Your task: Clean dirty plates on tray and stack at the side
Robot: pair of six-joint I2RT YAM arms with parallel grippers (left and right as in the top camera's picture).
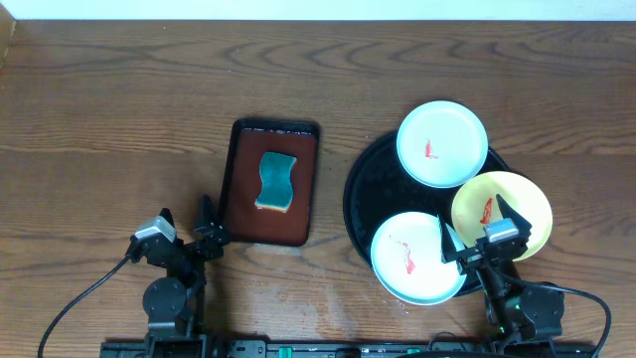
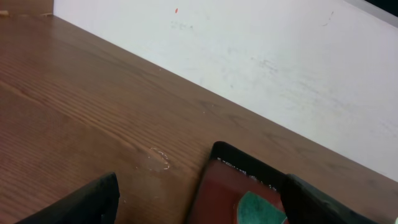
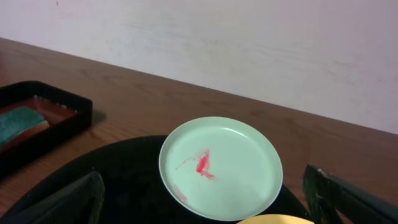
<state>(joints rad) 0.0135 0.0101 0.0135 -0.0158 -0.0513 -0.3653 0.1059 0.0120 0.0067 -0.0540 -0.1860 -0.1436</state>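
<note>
Three plates lie on the round black tray [image 1: 366, 194] at the right. A white plate [image 1: 442, 143] is at its far side, a pale yellow plate [image 1: 502, 209] overhangs its right rim, and another white plate [image 1: 412, 259] is at its front. Each carries a red smear. My right gripper [image 1: 478, 231] hovers open between the front white plate and the yellow one. The right wrist view shows the far white plate [image 3: 221, 168] ahead between the spread fingers. My left gripper [image 1: 187, 214] is open and empty, left of the small tray.
A rectangular reddish-brown tray [image 1: 238, 184] holding a green sponge [image 1: 276, 182] sits mid-table; its corner [image 2: 217, 186] and the sponge [image 2: 261, 210] show between my left fingers. Bare wooden table surrounds everything, with a white wall at the back.
</note>
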